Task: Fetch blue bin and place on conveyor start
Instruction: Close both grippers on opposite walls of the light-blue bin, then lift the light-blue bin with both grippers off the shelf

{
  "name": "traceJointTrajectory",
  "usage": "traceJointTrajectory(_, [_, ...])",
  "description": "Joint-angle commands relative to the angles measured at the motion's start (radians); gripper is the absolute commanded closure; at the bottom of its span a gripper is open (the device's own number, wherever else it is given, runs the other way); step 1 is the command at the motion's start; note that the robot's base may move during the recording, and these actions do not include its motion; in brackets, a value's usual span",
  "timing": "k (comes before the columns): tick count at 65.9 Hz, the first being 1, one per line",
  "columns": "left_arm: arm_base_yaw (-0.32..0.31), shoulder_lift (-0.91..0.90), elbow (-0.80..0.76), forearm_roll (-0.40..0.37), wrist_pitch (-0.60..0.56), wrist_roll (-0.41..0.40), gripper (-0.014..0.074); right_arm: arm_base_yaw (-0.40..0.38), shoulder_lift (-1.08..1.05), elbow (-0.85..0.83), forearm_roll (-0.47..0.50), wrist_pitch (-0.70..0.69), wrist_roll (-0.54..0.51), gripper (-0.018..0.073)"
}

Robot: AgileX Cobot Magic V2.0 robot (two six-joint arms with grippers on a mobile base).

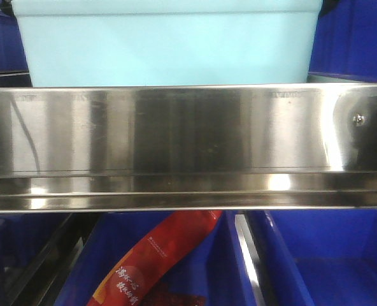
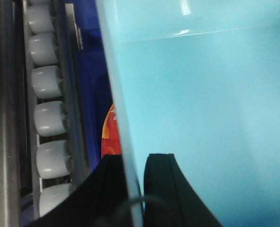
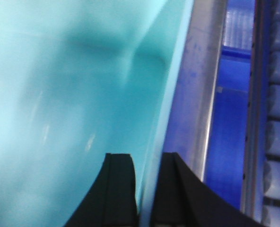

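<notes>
Both sides of your bin (image 1: 169, 51) are clamped: left gripper (image 2: 133, 191) and right gripper (image 3: 147, 194) each pinch a wall, jaws nearly closed on it. You see the bin just above the rail (image 1: 188, 146).

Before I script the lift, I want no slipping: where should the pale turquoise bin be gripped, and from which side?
Grip the turquoise bin by its thin side walls, one finger inside, one outside. The left gripper takes the left wall, the right gripper the right; the steel rail likely blocks the front.
</notes>
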Motion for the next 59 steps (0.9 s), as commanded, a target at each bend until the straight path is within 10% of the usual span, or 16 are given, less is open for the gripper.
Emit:
traceJointTrajectory(1, [0.002, -0.004, -0.005, 0.031, -0.010, 0.006, 0.0708, -0.004, -0.004, -0.006, -0.025, -0.008, -0.017, 0.0711])
traceJointTrajectory(59, [-0.040, -0.382, -0.007, 0.013, 0.046, 0.006, 0.0708, 0.016, -0.365, -0.006, -0.014, -0.008, -0.017, 0.0711])
